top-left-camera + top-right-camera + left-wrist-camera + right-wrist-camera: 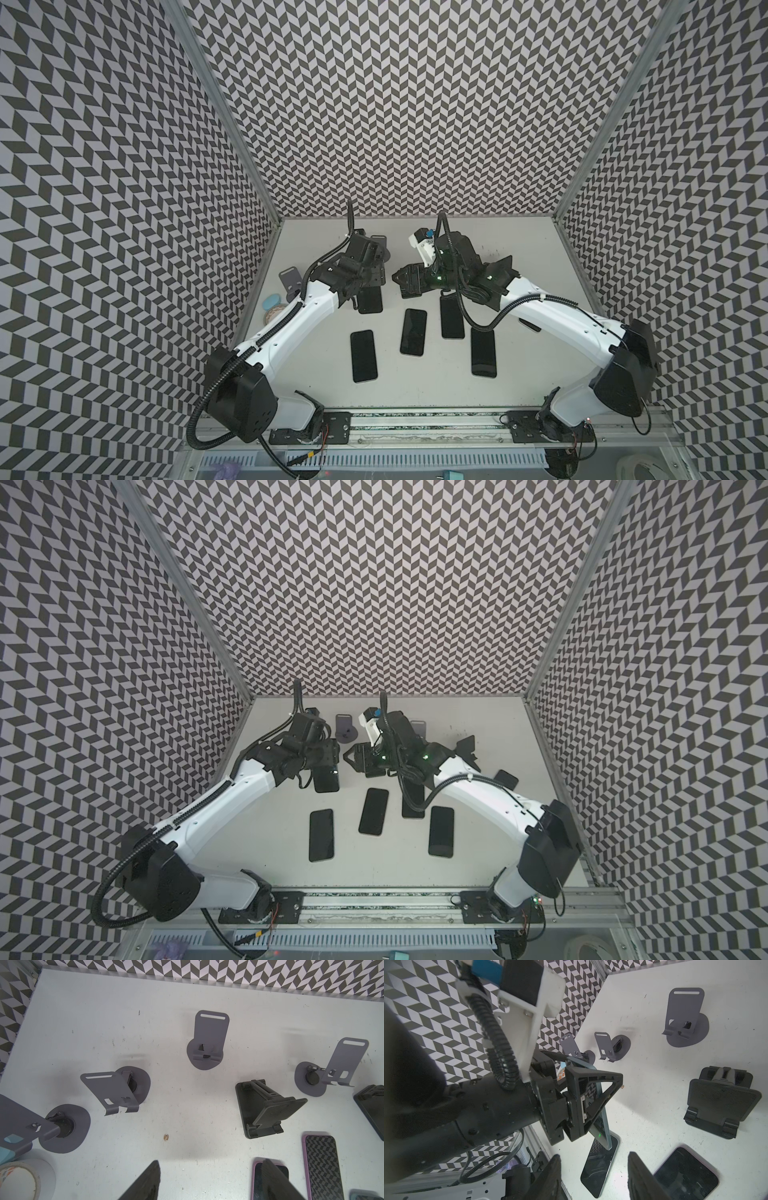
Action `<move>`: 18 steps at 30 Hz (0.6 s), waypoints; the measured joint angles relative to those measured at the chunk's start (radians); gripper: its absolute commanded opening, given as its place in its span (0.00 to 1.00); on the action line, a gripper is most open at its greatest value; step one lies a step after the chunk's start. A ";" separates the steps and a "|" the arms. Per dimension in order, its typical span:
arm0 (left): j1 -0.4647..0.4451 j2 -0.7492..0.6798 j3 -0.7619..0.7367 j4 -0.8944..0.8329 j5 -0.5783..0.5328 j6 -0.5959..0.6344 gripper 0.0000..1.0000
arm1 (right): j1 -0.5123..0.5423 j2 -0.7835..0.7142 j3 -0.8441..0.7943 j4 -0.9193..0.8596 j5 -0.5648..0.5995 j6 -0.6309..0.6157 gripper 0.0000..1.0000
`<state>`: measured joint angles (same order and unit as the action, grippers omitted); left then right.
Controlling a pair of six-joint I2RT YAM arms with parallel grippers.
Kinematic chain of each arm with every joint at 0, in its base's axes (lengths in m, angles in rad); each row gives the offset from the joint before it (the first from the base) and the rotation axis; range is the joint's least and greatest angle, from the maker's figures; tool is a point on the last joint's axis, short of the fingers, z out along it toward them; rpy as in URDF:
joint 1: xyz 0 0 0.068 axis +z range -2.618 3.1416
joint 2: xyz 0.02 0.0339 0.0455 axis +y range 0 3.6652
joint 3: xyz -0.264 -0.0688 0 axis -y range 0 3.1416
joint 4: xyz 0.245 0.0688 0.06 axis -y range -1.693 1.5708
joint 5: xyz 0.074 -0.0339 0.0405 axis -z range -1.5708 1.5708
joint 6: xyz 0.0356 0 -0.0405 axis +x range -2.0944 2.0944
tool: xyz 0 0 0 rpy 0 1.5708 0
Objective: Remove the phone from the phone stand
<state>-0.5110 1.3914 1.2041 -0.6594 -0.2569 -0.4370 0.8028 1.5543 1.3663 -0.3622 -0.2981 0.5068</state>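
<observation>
The left gripper is best read from the right wrist view. Its jaws stand wide, and a blue-edged phone sits tilted on edge between the two fingers, seen partly through the openwork of the nearer finger. The phone is clear of every stand, raised off the white table, and its low corner hangs just over a dark phone lying flat. The black folding stand and the grey stands are well apart from it. The left wrist view does not show this grip. It shows only two dark fingers with bare table between them, the grey stands spread toward the back wall, and a tape roll at the edge. The right gripper has a narrower gap, and nothing sits between its fingers. In both top views the left wrist hides the grip, and only a dark end of the phone pokes out beneath it. Those views alone show the row of phones lying flat nearer the arm bases.
</observation>
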 measured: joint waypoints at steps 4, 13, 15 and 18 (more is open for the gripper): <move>0.000 0.010 -0.017 0.003 0.000 -0.006 0.49 | 0.000 0.020 0.000 -0.016 -0.019 -0.018 0.51; 0.000 0.032 -0.036 -0.005 0.013 -0.011 0.49 | 0.000 0.044 0.000 -0.042 -0.053 -0.042 0.51; 0.000 0.035 -0.036 -0.005 0.014 -0.011 0.49 | 0.000 0.047 0.000 -0.052 -0.061 -0.048 0.51; 0.000 0.043 -0.037 -0.006 0.013 -0.015 0.49 | 0.000 0.056 0.000 -0.064 -0.074 -0.057 0.51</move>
<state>-0.5110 1.4342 1.1671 -0.6651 -0.2440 -0.4522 0.8028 1.6100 1.3663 -0.4263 -0.3725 0.4496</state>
